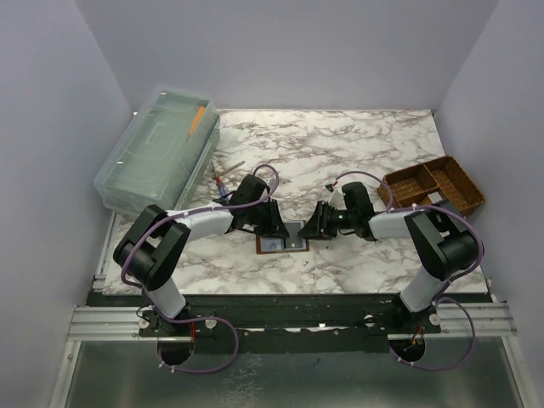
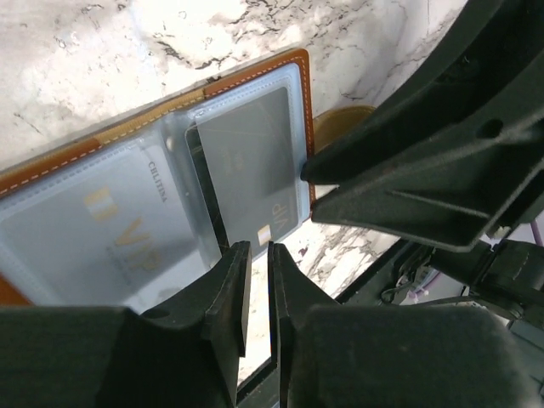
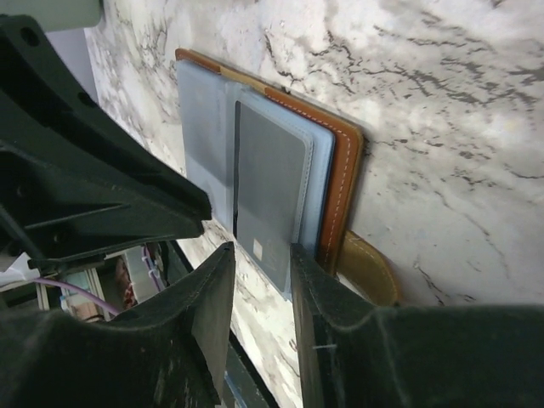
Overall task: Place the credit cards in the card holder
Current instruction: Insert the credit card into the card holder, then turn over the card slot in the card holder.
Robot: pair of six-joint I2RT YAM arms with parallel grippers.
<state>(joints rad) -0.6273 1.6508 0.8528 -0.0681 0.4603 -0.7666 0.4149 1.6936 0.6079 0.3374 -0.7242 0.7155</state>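
The card holder (image 1: pixel 274 246) lies open on the marble between both grippers; tan leather rim (image 2: pixel 304 93), clear grey-blue sleeves. One grey credit card (image 2: pixel 251 157) sits partly in the right-hand sleeve with its end sticking out toward the middle fold; it also shows in the right wrist view (image 3: pixel 268 191). The left-hand sleeve, marked VIP, looks empty. My left gripper (image 2: pixel 259 251) hovers at the near edge of the holder, jaws almost together, nothing between them. My right gripper (image 3: pixel 262 255) is open a little, its tips at the right edge of the holder.
The holder's snap tab (image 3: pixel 370 268) pokes out from under its right side. A brown woven divided basket (image 1: pixel 433 187) stands at the right. A clear plastic box (image 1: pixel 157 149) stands at the back left, with small tools (image 1: pixel 225 178) beside it. The table's front edge is close in front of the holder.
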